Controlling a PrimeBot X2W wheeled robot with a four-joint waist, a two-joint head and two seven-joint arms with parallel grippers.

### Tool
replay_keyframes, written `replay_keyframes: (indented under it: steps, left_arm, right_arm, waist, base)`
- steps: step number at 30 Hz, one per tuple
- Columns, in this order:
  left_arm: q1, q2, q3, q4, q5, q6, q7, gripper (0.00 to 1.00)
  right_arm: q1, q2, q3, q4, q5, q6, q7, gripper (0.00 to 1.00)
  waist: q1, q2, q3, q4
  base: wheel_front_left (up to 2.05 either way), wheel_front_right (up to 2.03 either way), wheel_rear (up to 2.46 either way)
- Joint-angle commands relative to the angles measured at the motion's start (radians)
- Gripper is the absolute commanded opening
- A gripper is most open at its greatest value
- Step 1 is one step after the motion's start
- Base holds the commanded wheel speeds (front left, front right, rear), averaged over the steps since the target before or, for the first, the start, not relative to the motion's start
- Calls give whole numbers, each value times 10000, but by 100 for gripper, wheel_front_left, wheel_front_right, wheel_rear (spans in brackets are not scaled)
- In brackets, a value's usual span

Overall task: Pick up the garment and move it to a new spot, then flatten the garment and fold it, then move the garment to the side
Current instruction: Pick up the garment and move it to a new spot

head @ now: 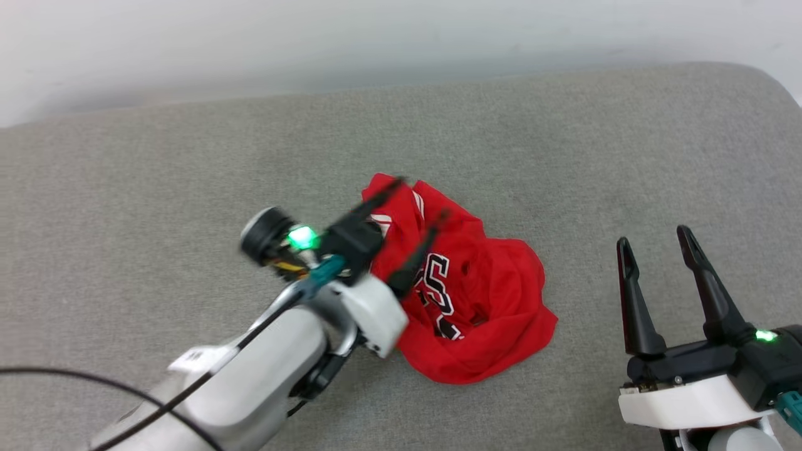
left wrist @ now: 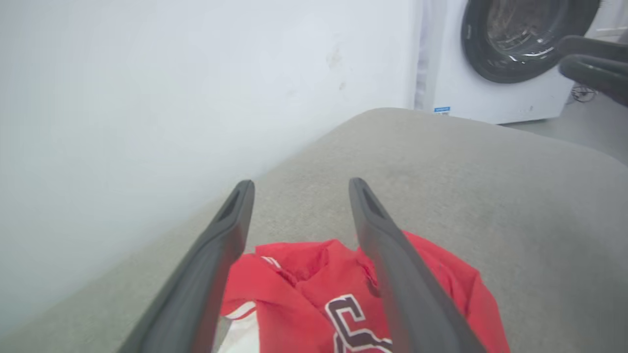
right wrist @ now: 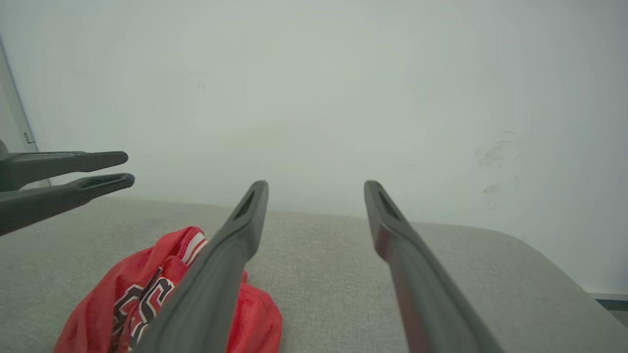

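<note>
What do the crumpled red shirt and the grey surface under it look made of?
Crumpled red shirt: thin, limp matte cloth, perhaps polyester jersey; it bunches in soft folds. Grey surface: matte woven upholstery fabric, likely over padding, judging by its fine weave and rounded edge.

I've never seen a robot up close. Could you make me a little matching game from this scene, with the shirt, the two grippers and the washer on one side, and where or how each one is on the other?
Things:
1. shirt
2. left gripper
3. right gripper
4. washer

States:
A. open, hovering over the shirt
B. white, with a round dark door
C. red, crumpled on the grey cushion
D. open, off to one side, clear of the shirt

Pairs: 1-C, 2-A, 3-D, 4-B
</note>
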State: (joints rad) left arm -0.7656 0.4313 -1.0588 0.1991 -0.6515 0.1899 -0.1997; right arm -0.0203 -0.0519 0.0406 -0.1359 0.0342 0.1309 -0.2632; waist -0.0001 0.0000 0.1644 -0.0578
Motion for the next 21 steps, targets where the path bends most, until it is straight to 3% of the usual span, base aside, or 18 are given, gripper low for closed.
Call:
replay_keyframes:
  steps: [1,7,10,16,21]
  left_arm:
    - [287,100,141,33,99,260,-171,100]
    - [1824,530,1719,-553,538,1860,-662,100]
    - [2957,637,2817,-1213,1053,2311,-662,100]
    - [5161,254,5024,-2044,1993,2865,-665,100]
    - [6453,-393,6241,-2431,2843,2616,-659,100]
  right_arm:
    - [86,28,-40,41,50,-3,-24,100]
    - [324,28,-282,355,306,-3,-24,100]
    - [436,28,-390,515,462,-3,-24,100]
    - [623,28,-475,714,713,-3,-24,100]
    - [715,28,-540,873,939,-3,-24,100]
  waist:
    - [1,0,-127,110]
    - [1,0,-388,331]
    - [1,0,-467,437]
    - [1,0,-647,626]
    - [1,0,-779,792]
  base:
    - [0,0,0]
    - [0,0,0]
    - [0,0,0]
    - [0,0,0]
    - [0,0,0]
